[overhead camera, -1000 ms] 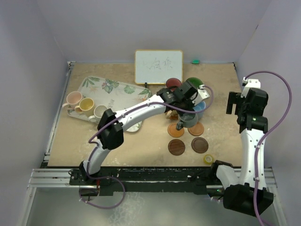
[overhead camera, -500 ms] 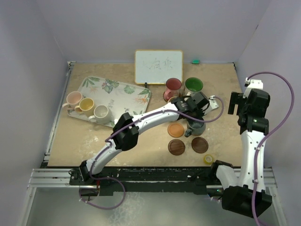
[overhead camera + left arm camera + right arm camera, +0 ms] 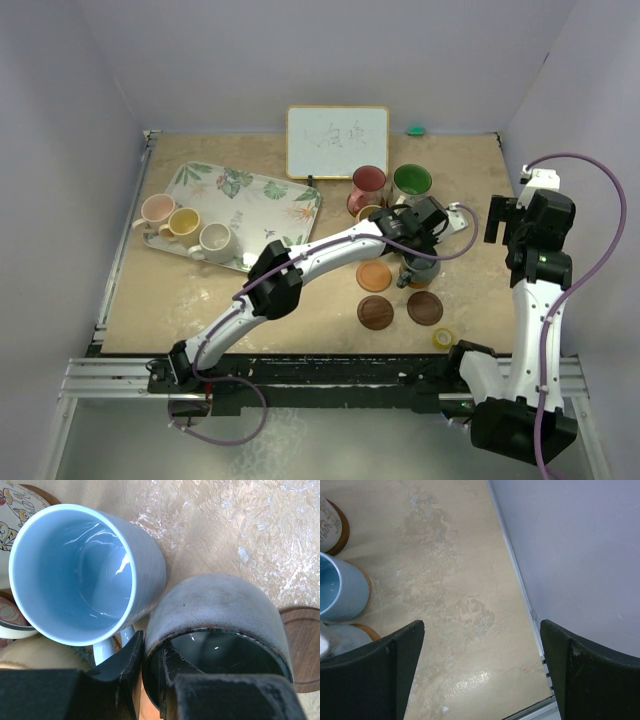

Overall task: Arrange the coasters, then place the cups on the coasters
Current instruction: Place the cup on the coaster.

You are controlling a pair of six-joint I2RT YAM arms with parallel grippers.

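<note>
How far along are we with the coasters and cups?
Done: blue mug on a coaster. In hand: left claw shut on the grey mug's rim. Left: orange coaster and two dark coasters bare; pink mug, yellow mug and white mug on the tray.

We observe a speckled matt exterior and a glossy dark interior on the grey mug (image 3: 220, 605); the blue mug (image 3: 75, 575) is smooth, glossy glaze. The brown coaster (image 3: 304, 647) shows wood grain; the worktop (image 3: 240, 525) looks mottled.

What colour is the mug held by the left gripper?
Speckled grey mug, dark inside; the left wrist view shows it best.
</note>
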